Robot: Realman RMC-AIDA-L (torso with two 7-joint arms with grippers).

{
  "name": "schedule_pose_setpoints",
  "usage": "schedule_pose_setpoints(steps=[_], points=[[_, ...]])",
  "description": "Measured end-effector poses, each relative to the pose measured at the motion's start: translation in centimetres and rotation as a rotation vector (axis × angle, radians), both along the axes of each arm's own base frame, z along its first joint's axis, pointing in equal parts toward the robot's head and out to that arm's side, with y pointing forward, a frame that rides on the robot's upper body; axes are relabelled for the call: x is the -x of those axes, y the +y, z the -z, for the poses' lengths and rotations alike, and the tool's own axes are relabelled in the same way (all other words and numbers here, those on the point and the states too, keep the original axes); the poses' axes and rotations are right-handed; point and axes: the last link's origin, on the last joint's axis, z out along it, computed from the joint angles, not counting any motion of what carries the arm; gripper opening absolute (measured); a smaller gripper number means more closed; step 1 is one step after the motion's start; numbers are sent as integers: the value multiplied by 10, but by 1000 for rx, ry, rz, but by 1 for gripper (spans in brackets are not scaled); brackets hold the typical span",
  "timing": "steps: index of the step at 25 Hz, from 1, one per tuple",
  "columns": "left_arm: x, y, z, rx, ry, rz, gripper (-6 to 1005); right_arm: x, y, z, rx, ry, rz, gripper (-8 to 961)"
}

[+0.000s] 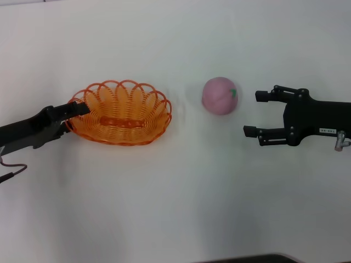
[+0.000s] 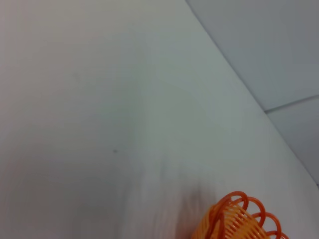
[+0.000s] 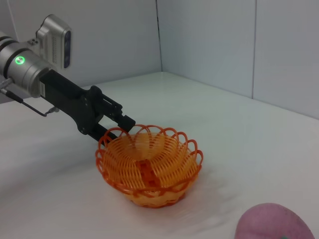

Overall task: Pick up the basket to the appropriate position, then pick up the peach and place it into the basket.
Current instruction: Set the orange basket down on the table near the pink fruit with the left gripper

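You're at the basket point(image 1: 122, 113) rim at nine o'clock with the left gripper point(image 1: 74, 111) partly open; the right gripper point(image 1: 256, 114) is gaping beside the peach point(image 1: 220, 96).

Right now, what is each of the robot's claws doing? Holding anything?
Left gripper: at the basket's rim, partly open, not gripping it.
Right gripper: open, holding nothing, just beside the peach.

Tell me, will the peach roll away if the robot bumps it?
Probably yes. The peach looks round like a ball and sits loose on the flat table, so a nudge could send it rolling. The open right gripper is beside it, apart, so it would have to move over the peach before closing to trap it.
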Motion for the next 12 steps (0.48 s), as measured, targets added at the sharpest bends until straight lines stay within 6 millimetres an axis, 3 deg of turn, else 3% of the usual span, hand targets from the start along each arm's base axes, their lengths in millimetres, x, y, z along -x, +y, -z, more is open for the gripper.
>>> schedule_pose_setpoints(steps=[2,5,12], points=[[0,0,0,1,2,1,466,0,0,0,-2,-2,-1,931],[1,0,-1,1,5,1,700,0,0,0,-3,-2,0,932],[0,0,-1,6,3,8,752,0,0,0,-3,-2,-1,932]])
